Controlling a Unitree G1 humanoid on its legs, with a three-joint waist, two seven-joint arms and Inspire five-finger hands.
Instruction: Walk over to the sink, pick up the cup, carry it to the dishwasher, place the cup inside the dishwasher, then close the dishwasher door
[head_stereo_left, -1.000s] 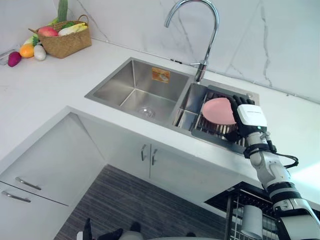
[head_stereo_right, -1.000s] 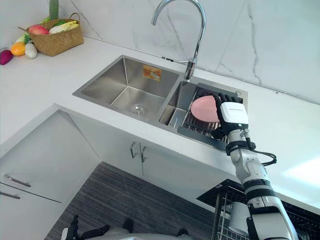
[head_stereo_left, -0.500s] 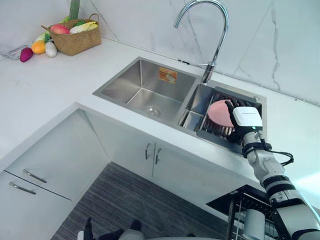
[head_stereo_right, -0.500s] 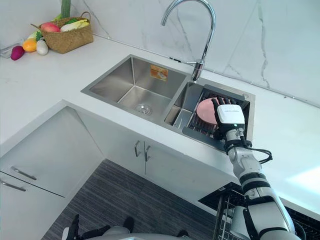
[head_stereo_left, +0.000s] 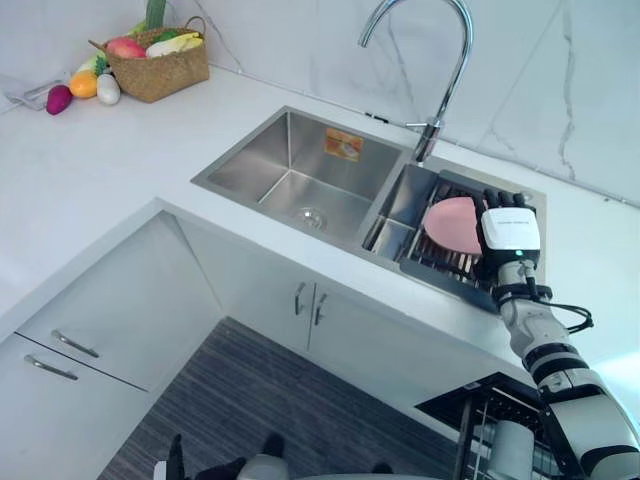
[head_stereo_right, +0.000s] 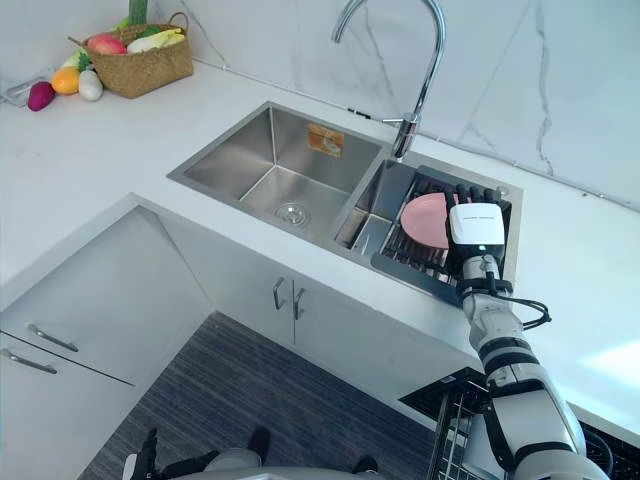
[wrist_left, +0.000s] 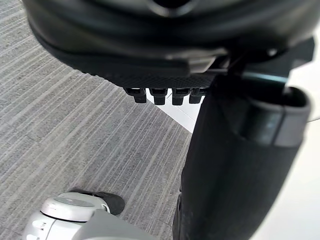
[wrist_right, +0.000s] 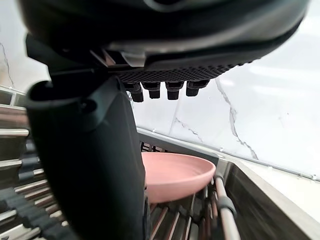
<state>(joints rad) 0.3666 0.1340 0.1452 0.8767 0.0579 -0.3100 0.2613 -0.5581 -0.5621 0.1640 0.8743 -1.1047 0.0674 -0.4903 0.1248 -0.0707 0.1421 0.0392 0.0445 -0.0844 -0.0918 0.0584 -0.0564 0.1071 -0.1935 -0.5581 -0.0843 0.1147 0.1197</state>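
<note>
right hand beside the pink dish in the sink rack, not yet gripping

you have no cup here, only a shallow pink dish (head_stereo_left: 450, 225) lying open side up in the rack (head_stereo_left: 432, 263) in the right basin of the sink (head_stereo_left: 258, 160). your right hand (head_stereo_left: 510, 235) is just beside it, fingers (head_stereo_left: 503, 198) straight and thumb apart, holding nothing. your left hand (wrist_left: 165, 45) hangs relaxed and empty above the floor (wrist_left: 75, 125). expect the dish to be light, stiff and smooth, so likely slippery and perhaps breakable. pinch its rim, thumb on one face and fingers on the other, then lift straight up clear of the rack. against a second ago the camera has shifted and the right hand covers less of the dish, which lies in the same place in the rack.
</note>
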